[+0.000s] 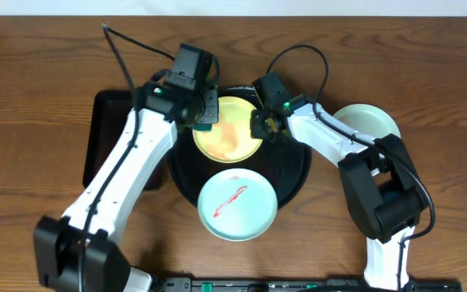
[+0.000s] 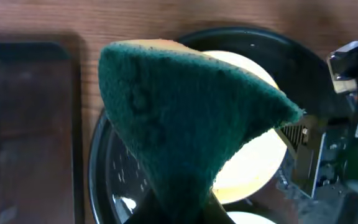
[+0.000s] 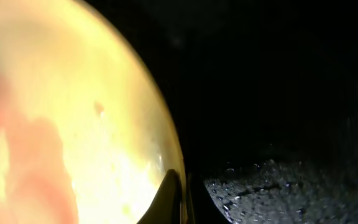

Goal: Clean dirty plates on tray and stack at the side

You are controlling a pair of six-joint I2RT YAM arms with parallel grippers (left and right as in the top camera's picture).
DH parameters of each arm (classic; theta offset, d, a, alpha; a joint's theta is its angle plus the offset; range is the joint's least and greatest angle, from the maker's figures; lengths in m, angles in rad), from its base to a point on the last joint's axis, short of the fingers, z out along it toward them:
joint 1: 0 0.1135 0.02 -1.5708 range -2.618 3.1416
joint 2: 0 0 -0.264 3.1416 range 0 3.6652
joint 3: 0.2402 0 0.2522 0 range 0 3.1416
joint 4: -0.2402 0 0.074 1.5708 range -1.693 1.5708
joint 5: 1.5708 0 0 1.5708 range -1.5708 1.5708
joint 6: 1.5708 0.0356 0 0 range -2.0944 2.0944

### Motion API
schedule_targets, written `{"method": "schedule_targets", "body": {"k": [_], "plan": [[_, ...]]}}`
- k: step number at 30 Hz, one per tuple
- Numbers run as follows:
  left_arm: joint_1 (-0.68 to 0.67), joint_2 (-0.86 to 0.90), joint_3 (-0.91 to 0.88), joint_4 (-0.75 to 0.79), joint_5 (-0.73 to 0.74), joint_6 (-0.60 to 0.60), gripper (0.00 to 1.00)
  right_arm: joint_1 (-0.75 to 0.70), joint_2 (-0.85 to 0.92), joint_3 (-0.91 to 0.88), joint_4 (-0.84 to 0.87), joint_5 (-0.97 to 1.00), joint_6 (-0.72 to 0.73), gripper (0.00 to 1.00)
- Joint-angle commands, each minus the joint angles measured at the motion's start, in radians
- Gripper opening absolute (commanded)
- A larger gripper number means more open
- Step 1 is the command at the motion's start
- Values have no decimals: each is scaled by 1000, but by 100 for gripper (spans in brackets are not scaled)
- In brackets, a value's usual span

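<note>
**YELLOW PLATE: HANDLING & GRIP PTS**

**Item.** Small round yellow plate (image 1: pixel 227 130), with a red smear spread thin across its face.

**Loc.** It lies flat on the rear half of the large round glossy black tray (image 1: pixel 294 174), inside the rim.

**Handling (judged).**
- Rigid, light, thin-rimmed.
- Glossy face plus droplets on the tray floor nearby: prob. slippery.
- Likely to skate under a sideways wipe unless pinned.
- May chip if dropped.

**Grip pt.** Rim only; the face gives no hold. Nip the edge or press down on it, opp. the wiping side.

**L gripper** (image 1: pixel 205 122). Clamped on a green scouring sponge (image 2: pixel 185 118), which looks soft and compressible. It sits at the plate's left edge.

**R gripper** (image 1: pixel 264 123). Jaws fully closed, tips at the plate's right rim. The wrist view does not show whether the rim is nipped between them or only braced.

**Adjacent.**
- Pale blue round plate (image 1: pixel 237 204) w/ a red streak: front of the same tray, overhanging its rim, just beside the yellow plate, not yet cleaned.
- Pale plate (image 1: pixel 371 120), no smear visible: off the tray on the wooden table (image 1: pixel 39 97), R side, partly behind the R arm.
- Rectangular black tray (image 1: pixel 104 138): L side, partly under the L arm.
</note>
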Motion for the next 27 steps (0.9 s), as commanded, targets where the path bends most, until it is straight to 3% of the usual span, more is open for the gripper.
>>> {"method": "schedule_targets", "body": {"k": [1, 13, 19, 27], "plan": [[4, 3, 11, -11, 43, -5, 7, -8, -84, -13, -50, 85, -106, 1], [4, 17, 7, -8, 43, -5, 7, 45, -374, -13, -170, 603, -190, 1], [4, 17, 7, -8, 42, -5, 7, 128, -393, -13, -186, 876, -286, 1], [4, 17, 7, -8, 42, -5, 7, 279, -393, -13, -196, 1231, -286, 1]]}}
